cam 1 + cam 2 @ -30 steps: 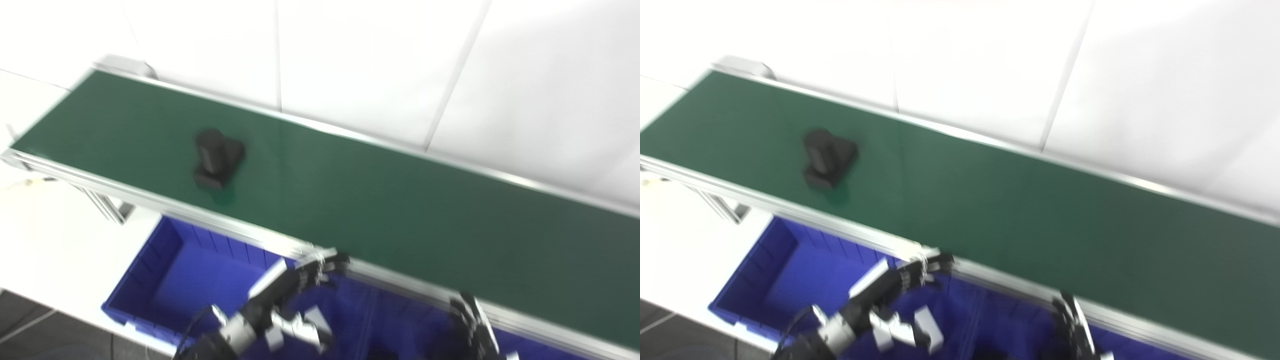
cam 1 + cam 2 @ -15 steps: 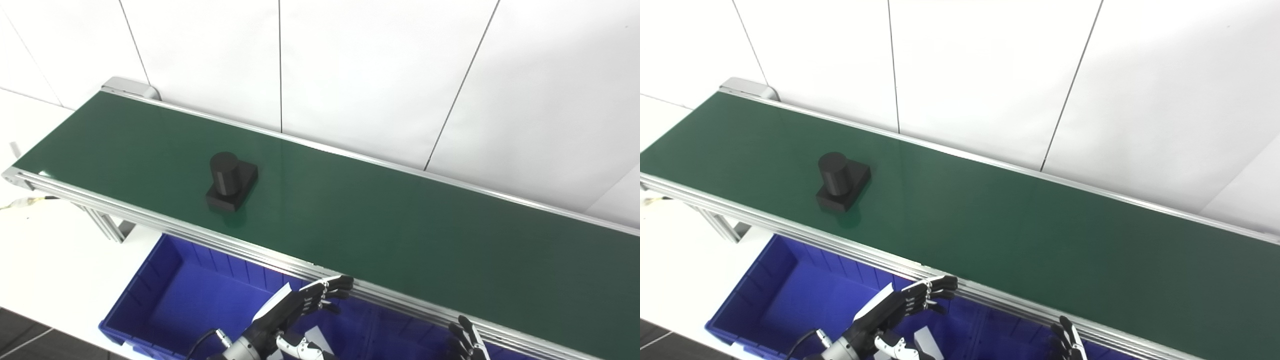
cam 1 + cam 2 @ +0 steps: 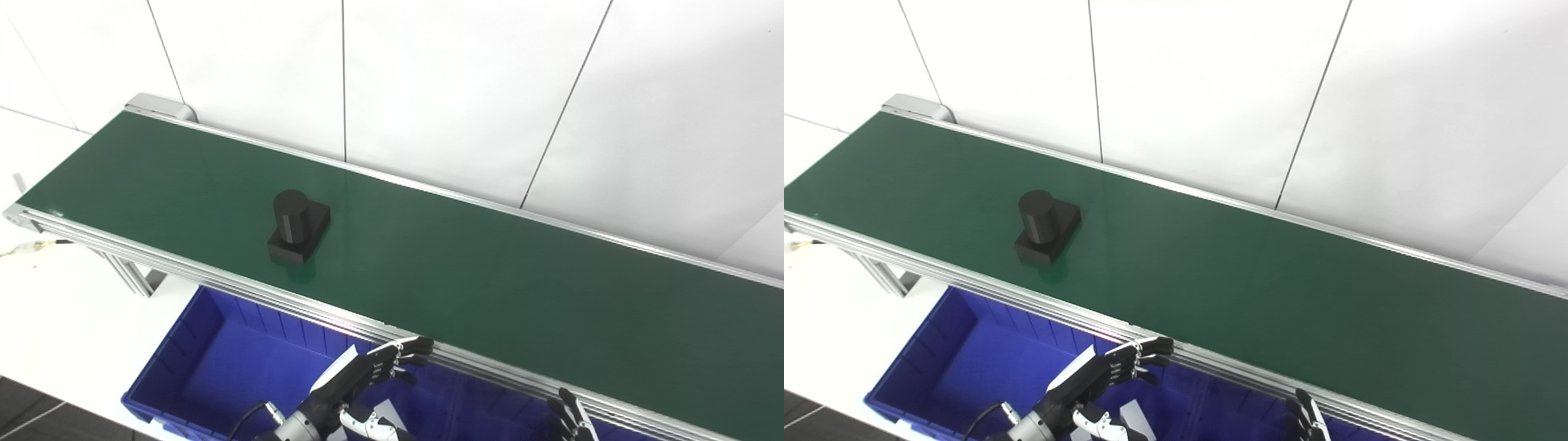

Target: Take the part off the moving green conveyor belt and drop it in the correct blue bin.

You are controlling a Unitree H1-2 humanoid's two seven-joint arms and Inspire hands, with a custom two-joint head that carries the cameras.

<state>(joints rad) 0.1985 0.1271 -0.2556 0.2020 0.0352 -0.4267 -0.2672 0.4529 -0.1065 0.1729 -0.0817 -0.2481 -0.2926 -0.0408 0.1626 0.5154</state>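
A black part [image 3: 297,228], an upright cylinder on a square base, rides on the green conveyor belt [image 3: 490,269] left of its middle. My left hand [image 3: 367,372] hovers over the blue bin [image 3: 202,361] just below the belt's near rail, fingers apart and holding nothing, down and to the right of the part. Only the fingertips of my right hand [image 3: 566,418] show at the bottom edge, spread apart beside the rail and empty.
White parts [image 3: 1133,416] lie in the bin under my left hand. A divider separates it from a second blue compartment [image 3: 490,410] to the right. White wall panels stand behind the belt. The belt's aluminium end [image 3: 156,105] is at the far left.
The part has travelled rightward along the belt. The camera tilted up from the blurred frame a second ago, then settled. Both hands hold about the same place.
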